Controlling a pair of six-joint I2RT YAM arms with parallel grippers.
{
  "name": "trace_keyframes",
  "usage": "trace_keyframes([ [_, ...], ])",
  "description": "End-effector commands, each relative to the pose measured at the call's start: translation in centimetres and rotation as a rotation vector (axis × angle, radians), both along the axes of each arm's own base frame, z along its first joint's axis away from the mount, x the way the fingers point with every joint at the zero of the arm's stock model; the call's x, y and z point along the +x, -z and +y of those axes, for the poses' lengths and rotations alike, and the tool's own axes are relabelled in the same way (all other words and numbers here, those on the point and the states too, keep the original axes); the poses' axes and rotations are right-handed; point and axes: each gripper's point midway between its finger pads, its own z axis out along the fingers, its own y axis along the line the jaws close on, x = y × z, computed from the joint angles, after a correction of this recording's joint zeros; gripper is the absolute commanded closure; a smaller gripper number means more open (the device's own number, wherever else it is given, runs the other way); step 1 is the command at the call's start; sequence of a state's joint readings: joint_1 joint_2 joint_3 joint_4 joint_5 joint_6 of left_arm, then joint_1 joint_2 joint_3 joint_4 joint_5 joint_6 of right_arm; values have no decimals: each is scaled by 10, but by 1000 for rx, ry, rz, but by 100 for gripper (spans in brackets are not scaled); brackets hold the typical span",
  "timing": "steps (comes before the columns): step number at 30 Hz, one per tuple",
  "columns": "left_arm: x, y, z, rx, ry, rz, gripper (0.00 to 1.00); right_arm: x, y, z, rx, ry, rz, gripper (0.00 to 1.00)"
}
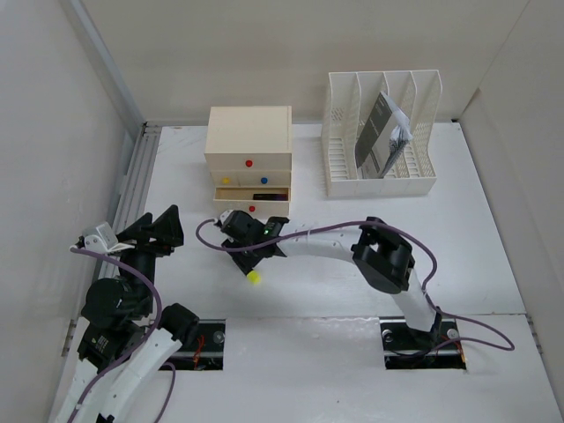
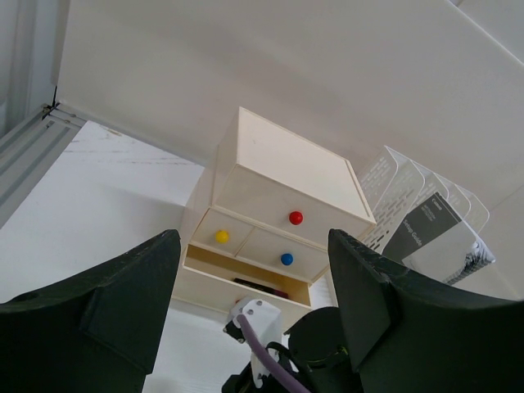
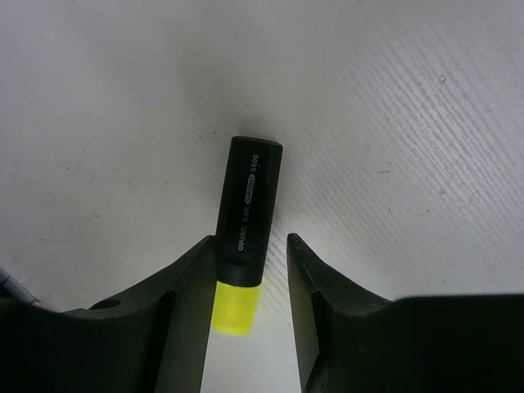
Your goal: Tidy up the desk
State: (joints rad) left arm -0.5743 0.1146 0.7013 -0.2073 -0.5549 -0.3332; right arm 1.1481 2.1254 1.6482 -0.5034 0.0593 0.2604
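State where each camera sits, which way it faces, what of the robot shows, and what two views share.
Top external: above and behind the arms, looking down on the desk, drawer box and file rack; both arms show.
Left wrist: on the left arm, facing forward at the drawer box and file rack; the open left gripper frames the bottom.
Right wrist: on the right arm, facing down at a highlighter on the desk below the open right gripper.
Shared: drawer box in top and left wrist; highlighter in top and right wrist.

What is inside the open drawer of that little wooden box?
A dark, flat item lies in the open bottom drawer; what it is cannot be told. The upper drawers are shut, contents hidden.
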Motion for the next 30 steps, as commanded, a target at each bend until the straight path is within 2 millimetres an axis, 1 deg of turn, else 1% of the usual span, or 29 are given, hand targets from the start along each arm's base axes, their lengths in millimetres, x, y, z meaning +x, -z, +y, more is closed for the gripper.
trace_keyframes([
  [1, -1, -9, 2, -15, -9, -30, 30, -10, -5, 13, 28, -8, 0, 56],
  [2, -1, -9, 2, -15, -9, -30, 30, -10, -5, 13, 28, -8, 0, 56],
  [3, -1, -9, 2, -15, -9, -30, 30, -10, 1, 12, 14, -17, -1, 56],
  [5, -1, -9, 2, -15, -9, -30, 30, -10, 1, 12, 14, -17, -1, 56],
  [6, -1, -9, 2, -15, -9, -30, 30, -14, 7, 13, 4, -26, 4, 56],
  [7, -1, -9, 2, -15, -9, -30, 30, -13, 3, 16, 14, -26, -1, 56],
  [8, -1, -9, 2, -15, -9, -30, 30, -14, 9, 13, -4, -26, 7, 56],
  [9, -1, -9, 2, -15, -9, -30, 30, -14, 9, 13, -4, -26, 7, 56],
  [10, -1, -9, 2, -15, -9, -30, 30, -19, 14, 14, -15, -45, 6, 56],
  [12, -3, -10, 3, -20, -9, -38, 30, -18, 14, 14, -18, -40, -1, 56],
  [13, -3, -10, 3, -20, -9, -38, 30, -22, 18, 14, -29, -56, -2, 54],
  [14, -3, -10, 3, -20, -9, -38, 30, -22, 18, 14, -29, -57, -2, 54],
  [15, -3, -10, 3, -20, -9, -38, 30, -23, 25, 11, -49, -57, 6, 54],
  [18, -3, -10, 3, -20, -9, -38, 30, -23, 25, 11, -49, -57, 6, 54],
  [19, -3, -10, 3, -20, -9, -38, 30, -23, 29, 10, -60, -66, 5, 54],
  [20, -3, -10, 3, -20, -9, -38, 30, -23, 29, 10, -60, -66, 5, 56],
  [22, -3, -10, 3, -20, -9, -38, 30, -21, 29, 9, -66, -70, -7, 72],
  [23, -3, -10, 3, -20, -9, -38, 30, -21, 29, 9, -72, -87, -16, 76],
  [24, -3, -10, 3, -20, -9, -38, 30, -19, 34, 7, -84, -81, -22, 82],
  [27, -3, -10, 3, -20, -9, -38, 30, -12, 34, 4, -105, -80, -64, 82],
  [28, -3, -10, 3, -20, -9, -38, 30, -11, 34, 3, -110, -93, -71, 87],
  [30, -3, -10, 3, -20, -9, -38, 30, -7, 30, 4, -117, -109, -101, 93],
])
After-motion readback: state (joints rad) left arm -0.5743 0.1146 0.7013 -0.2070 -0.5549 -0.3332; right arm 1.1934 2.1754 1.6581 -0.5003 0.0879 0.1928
